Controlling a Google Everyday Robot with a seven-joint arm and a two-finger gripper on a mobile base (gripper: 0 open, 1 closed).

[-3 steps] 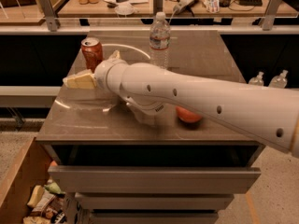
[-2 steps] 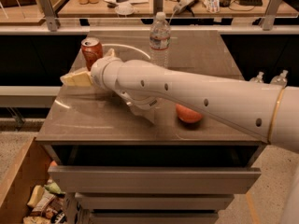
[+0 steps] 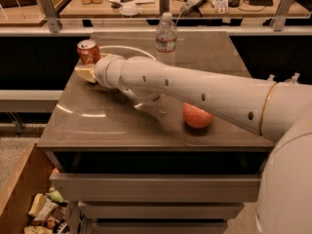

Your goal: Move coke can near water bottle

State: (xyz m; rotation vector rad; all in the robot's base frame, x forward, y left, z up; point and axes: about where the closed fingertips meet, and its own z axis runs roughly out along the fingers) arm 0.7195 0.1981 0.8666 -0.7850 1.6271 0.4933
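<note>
Nearest to us, the red apple (image 3: pixel 197 116) lies on the surface (image 3: pixel 97 126), well back from the claw and beside the middle run of the arm (image 3: pixel 195 94). It is no part of this job.

Farther in, the arm reaches across to the far-left part of the surface and ends in the claw (image 3: pixel 86 72), a pale tip low over the top. The wrist housing hides most of it, but the claw is half open and closing.

Between the claw's fingers stands the coke can (image 3: pixel 88 51). It is upright, silver top up, its long axis vertical. It sits within the claw, but we cannot tell whether they touch.

Farther again, and off toward the arm's side of the claw, the water bottle (image 3: pixel 166 38) stands upright near the far edge, well apart from the can.

The relation that matters is that the can lies between the claw's fingers, while the bottle lies sideways from both. We judge that the next move is to finish closing the claw on the can's upright body. A sideways carry along the far edge toward the bottle would follow.
</note>
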